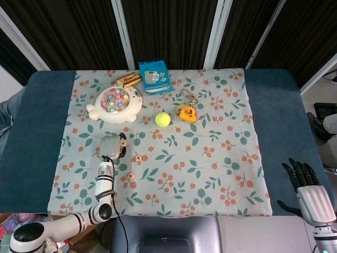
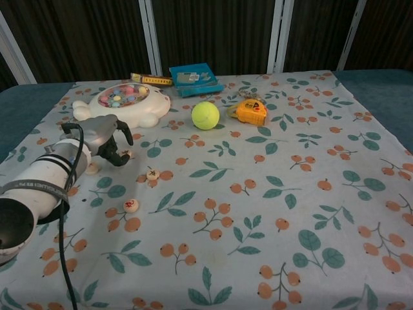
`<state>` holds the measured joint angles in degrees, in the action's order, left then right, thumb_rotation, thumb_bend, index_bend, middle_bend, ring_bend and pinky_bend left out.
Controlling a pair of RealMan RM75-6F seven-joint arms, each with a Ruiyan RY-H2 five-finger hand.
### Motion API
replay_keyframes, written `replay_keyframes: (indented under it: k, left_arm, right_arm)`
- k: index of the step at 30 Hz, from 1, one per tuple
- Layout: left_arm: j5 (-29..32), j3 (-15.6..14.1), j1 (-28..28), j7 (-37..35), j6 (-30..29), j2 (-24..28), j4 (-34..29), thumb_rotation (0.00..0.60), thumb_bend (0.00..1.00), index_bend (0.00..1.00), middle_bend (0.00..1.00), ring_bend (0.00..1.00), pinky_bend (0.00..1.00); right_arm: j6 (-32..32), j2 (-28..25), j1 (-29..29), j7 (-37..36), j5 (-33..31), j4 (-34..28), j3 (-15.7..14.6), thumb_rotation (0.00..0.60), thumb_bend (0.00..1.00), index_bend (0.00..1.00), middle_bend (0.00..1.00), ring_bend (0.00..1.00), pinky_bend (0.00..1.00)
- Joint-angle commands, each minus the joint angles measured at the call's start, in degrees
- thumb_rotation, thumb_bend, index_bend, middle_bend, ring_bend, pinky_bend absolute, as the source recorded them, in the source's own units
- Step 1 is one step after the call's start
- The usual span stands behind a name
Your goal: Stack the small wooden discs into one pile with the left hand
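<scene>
Small wooden discs lie on the floral cloth [image 1: 210,174]. In the chest view one disc [image 2: 127,154] sits right at the fingertips of my left hand [image 2: 106,139], another [image 2: 92,168] lies beside the forearm, one [image 2: 153,173] is further right and one [image 2: 131,205] nearer the front. The head view shows three of them: one disc [image 1: 122,143] at the edge of my left hand [image 1: 111,146], a second disc [image 1: 138,157] and a third disc [image 1: 131,175]. The left hand rests palm down, fingers bent and apart, holding nothing. My right hand [image 1: 308,190] stays off the table's lower right, fingers spread.
A white fishing toy [image 1: 116,104] stands just behind the left hand. A tennis ball [image 1: 162,119], an orange tape measure [image 1: 187,113], a blue box [image 1: 155,76] and a small yellow box [image 1: 129,79] lie further back. Bare cloth spreads right of the discs.
</scene>
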<state>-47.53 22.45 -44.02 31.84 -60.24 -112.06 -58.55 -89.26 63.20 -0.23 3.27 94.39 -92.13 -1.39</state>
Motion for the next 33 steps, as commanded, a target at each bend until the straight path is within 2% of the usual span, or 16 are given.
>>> replay_keyframes:
  k: [1,10,24,33]
  left_arm:
    - [1.14,-0.36,-0.39,1.94,0.49,-0.47,1.66,0.6,0.4,0.39,1.0,1.0,1.0]
    - [2.02,-0.48,-1.48,3.78,0.62,-1.55,3.8,0.6,0.4,0.39,1.0,1.0,1.0]
    - [1.66,-0.55,-1.79,2.55,1.14,-2.57,6.67,0.6,0.39,0.42,1.0,1.0,1.0]
    - [0.64,-0.53,-1.92,0.85,1.54,-3.04,8.44,0.6,0.39,0.51,1.0,1.0,1.0]
  right_arm:
    - [-0.02,-0.06,0.02,-0.18,0.08,0.07,-0.02,0.6,0.2,0.0,0.0,0.0,0.04]
    - [-0.39,-0.25,-0.19,-0.73,-0.24,-0.07,0.2,0.6,0.2,0.0,0.0,0.0,0.04]
    - [-0.64,-0.46,-0.38,-1.25,-0.27,0.02,0.25,0.6,0.21,0.0,0.0,0.0,0.04]
    - [-0.92,-0.47,-0.56,-1.3,-0.33,0.04,0.34,0.6,0.2,0.0,0.0,0.0,0.04]
